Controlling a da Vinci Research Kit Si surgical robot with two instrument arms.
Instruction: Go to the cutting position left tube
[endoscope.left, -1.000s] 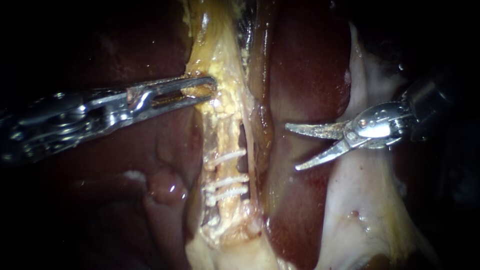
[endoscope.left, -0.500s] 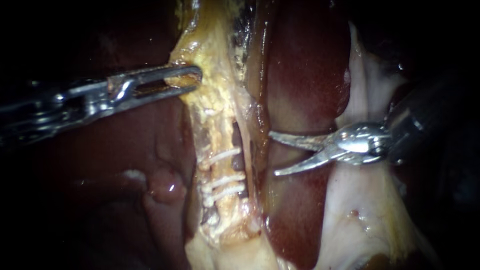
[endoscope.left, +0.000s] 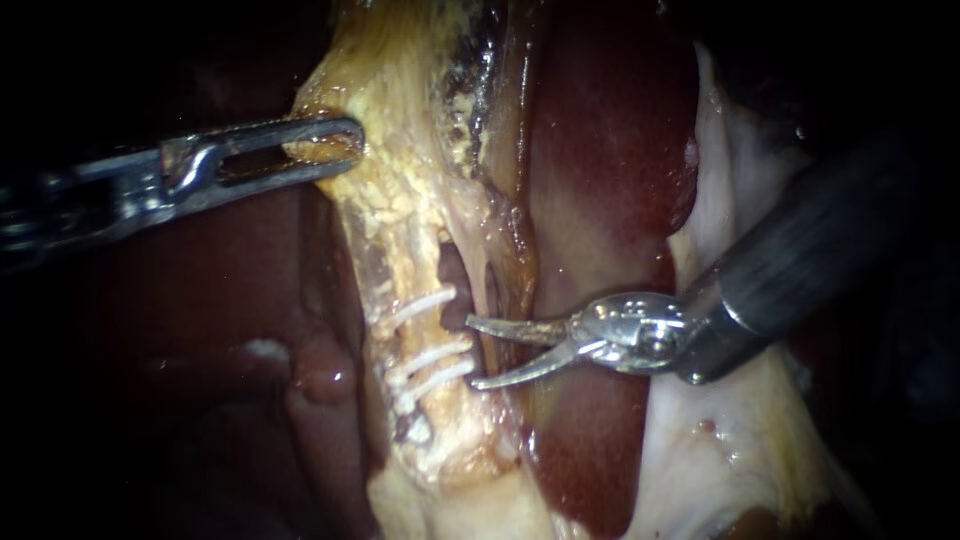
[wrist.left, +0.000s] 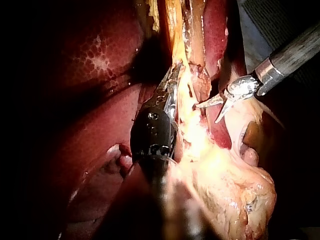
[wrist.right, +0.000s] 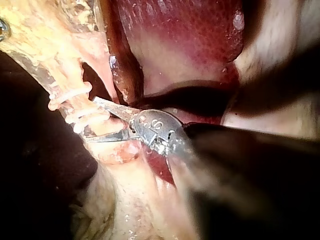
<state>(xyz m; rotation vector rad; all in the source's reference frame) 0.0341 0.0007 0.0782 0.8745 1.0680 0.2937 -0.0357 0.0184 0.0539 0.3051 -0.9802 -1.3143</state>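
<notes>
Right instrument (endoscope.left: 472, 353) nearer clips (endoscope.left: 430, 356), shaft shadowed

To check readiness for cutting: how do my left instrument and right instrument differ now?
The left instrument has long slotted jaws, shut on yellow tissue; the right instrument has short curved blades, open, holding nothing. The left instrument grips above the clips; the right instrument's tips lie beside them. Both are shiny metal.
</notes>
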